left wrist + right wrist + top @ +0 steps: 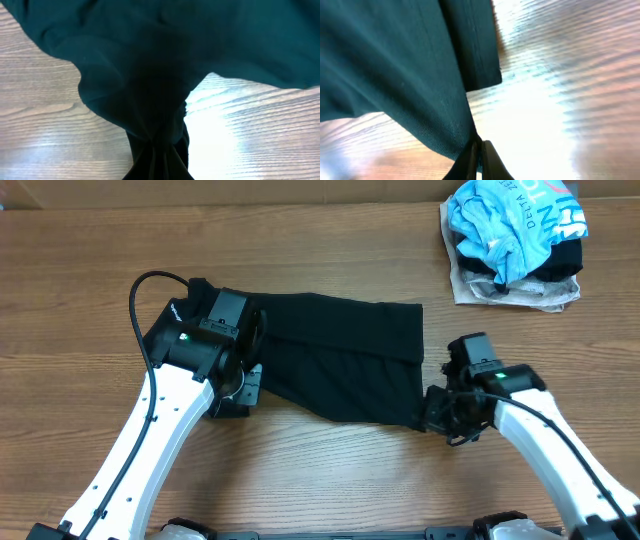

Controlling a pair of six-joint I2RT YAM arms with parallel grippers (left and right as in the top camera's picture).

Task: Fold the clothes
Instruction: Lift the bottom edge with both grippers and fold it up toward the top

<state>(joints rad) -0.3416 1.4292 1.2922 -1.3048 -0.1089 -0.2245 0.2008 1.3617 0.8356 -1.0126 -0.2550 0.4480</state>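
- Wood-grain table (330, 230), pale brown, fills the overhead view, and two white arms (150, 440) reach in from the near edge.
- A black shirt (340, 365) lies in the middle of the table. It is folded into a rough band that stretches left to right between the two arms. A fold line crosses its upper part, and its lower edge slants down towards the right.
- The left hand (250, 375) is at the shirt's left end. In the left wrist view the dark cloth hangs above the wood and draws down into a tight bunch at the bottom middle. There the hand is clamped on it, with the fingertips pinching the fabric.
- The right hand (432, 412) is at the shirt's lower right corner. In the right wrist view its two dark fingers (490, 162) press together on the cloth's edge. A hemmed corner of the shirt hangs just above the table.
- A black cable (140, 290) loops up from the left arm.
- At the far right corner of the table, well apart from the shirt, sits a pile of clothes. A crumpled light blue tee (510, 225) with white lettering lies on top. A dark garment (560, 262) is under it, and a beige garment (490, 288) is at the bottom.
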